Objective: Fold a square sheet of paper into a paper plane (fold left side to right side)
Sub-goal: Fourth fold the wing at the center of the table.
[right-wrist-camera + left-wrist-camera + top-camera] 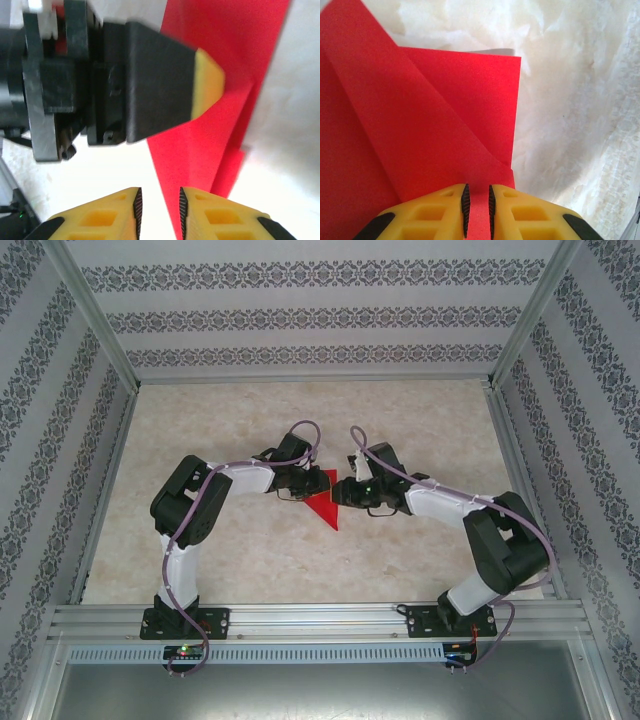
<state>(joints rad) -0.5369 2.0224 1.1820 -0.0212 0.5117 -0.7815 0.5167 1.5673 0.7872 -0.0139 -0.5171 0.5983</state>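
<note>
The red paper, folded with a slanted flap, shows in the narrow gap between the left fingers, which stand slightly apart. It spreads ahead of them on the pale bench. The right fingers stand slightly apart too. The paper's pointed end reaches their gap, with one of the left fingers over it farther out.

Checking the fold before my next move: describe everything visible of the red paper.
The red paper is thin, plain and matte, bright red. It is already folded: flaps overlap along diagonal creases, and from above it narrows to a point toward the near edge. It lies on the pale table between the grippers. The left gripper rests on one edge, red showing in its narrow gap; pinched or only pressed, I cannot tell. The right gripper is at another edge, jaws apart, holding nothing.
</note>
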